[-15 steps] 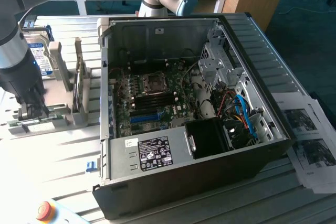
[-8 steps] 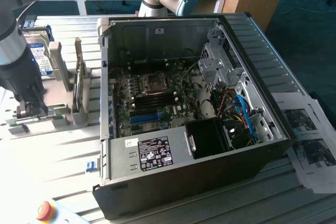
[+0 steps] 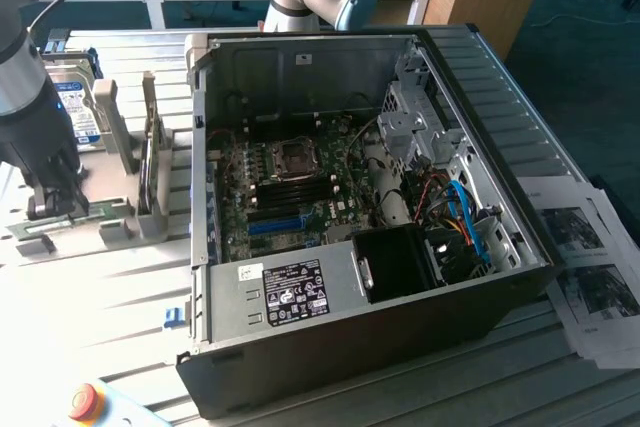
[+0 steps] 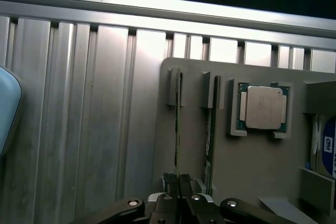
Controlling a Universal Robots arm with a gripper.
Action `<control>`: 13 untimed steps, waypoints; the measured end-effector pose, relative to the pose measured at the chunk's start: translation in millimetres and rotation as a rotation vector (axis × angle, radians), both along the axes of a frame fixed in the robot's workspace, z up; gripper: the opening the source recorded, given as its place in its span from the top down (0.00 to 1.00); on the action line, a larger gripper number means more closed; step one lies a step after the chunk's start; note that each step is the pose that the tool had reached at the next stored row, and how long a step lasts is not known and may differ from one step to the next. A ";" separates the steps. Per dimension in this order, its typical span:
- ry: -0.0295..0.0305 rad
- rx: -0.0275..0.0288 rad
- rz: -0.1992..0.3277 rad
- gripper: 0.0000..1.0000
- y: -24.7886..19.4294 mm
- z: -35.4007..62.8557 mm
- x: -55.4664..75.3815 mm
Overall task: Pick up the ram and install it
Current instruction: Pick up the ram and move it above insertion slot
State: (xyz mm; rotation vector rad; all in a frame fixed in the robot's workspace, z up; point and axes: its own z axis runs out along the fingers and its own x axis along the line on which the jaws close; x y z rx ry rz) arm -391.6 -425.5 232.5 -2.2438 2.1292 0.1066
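End effector (image 4: pixel 177 180) is down at the grey holder (image 4: pixel 252 174), on the exterior view's left, well apart from the computer case (image 3: pixel 300 357). The fingers (image 4: pixel 170 183) are pinched nearly together on the ram (image 4: pixel 177 129), clamping it near its middle. The ram is seen edge-on as a thin green-dark strip standing upright in the holder's outer slot, with its far end between two small posts. Cannot tell if it is lifted at all or fully seated.

A second stick (image 4: pixel 210 129) stands in the next slot, just beside the ram and parallel to it, not touched. A processor (image 4: pixel 262 107) lies flat in a square recess of the same holder. A hard drive (image 4: pixel 328 153) with a blue-white label is at the holder's far side.

In the exterior view the end effector (image 3: pixel 50 209) hangs straight down onto the holder (image 3: pixel 130 217), with the hard drive (image 3: pixel 75 107) behind it. The case lies on its side on the slatted metal bench (image 3: pixel 100 287), open, with the motherboard (image 3: pixel 290 187) exposed. Printed papers (image 3: pixel 590 267) lie by the case on the exterior view's right. A red button (image 3: pixel 85 402) is at the near bench edge.
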 end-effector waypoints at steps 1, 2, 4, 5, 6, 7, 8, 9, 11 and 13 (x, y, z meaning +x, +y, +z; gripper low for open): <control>0.0000 0.0000 0.000 0.88 0.0 1.2 0.0; 0.0000 0.0000 0.000 0.88 0.0 2.3 0.0; 0.0000 0.0000 0.000 0.88 0.0 4.6 0.0; 0.0000 0.0000 0.000 0.88 0.0 5.6 0.0; 0.0000 0.0000 0.000 0.88 0.0 6.7 0.0; 0.0000 -0.0001 0.000 0.88 0.0 7.8 0.0; 0.0000 0.0000 0.000 0.88 0.0 8.6 0.0; -0.0001 0.0001 0.000 0.88 0.0 8.9 0.0; -0.0002 0.0001 0.000 0.88 0.0 8.9 0.0; -0.0001 0.0001 0.000 0.88 0.0 9.0 0.0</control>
